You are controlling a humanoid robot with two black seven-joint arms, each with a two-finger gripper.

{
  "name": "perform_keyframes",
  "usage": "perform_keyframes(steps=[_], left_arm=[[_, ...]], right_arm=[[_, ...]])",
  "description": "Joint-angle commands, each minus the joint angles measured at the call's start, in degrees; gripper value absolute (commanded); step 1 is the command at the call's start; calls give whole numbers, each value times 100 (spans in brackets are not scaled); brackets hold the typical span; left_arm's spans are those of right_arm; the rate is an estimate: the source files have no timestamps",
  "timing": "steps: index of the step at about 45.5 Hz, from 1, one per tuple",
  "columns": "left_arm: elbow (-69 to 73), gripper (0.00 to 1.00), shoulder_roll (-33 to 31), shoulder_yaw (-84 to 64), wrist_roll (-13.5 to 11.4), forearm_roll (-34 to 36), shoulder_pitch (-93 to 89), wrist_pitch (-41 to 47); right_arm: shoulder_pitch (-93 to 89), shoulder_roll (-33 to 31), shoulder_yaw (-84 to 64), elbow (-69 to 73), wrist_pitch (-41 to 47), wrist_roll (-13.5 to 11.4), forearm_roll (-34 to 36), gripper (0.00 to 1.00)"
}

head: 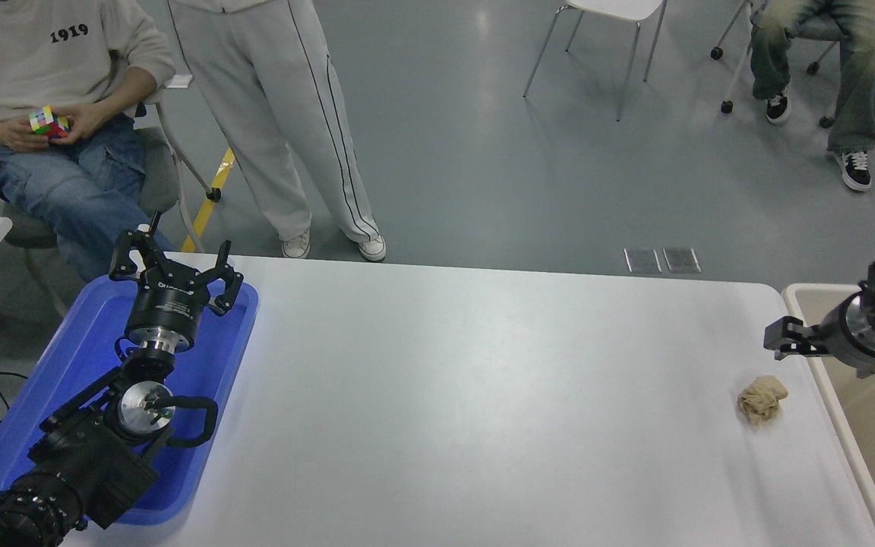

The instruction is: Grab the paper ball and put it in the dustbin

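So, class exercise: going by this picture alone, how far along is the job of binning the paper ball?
Nothing is finished yet: the paper ball lies on the white table, outside the dustbin. In hand: the right tool hangs just beyond the ball, not touching it. Left to do: grasp, lift, carry to the dustbin, release. The left tool is parked over the blue tray.

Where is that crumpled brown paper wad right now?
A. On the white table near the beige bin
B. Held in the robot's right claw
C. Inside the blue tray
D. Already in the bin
A: the paper ball lies on the table, beside the dustbin, with the right gripper above and apart from it.
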Motion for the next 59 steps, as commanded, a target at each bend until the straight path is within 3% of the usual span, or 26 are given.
perform_keyframes(steps=[1,15,25,59], left_arm=[[0,100,0,0,0,-1,8,3],[0,100,0,0,0,-1,0,-5],[0,100,-9,0,0,-1,0,-5],[0,100,-9,0,0,-1,0,-5]], right_arm=[[-1022,63,635,-760,-414,1,7,100],[-1637,599,995,-1463,-651,1,33,100],[-1989,635,1242,-1578,-1214,1,33,100],[-2517,1223,1593,-2000,-1671,-26,24,98]])
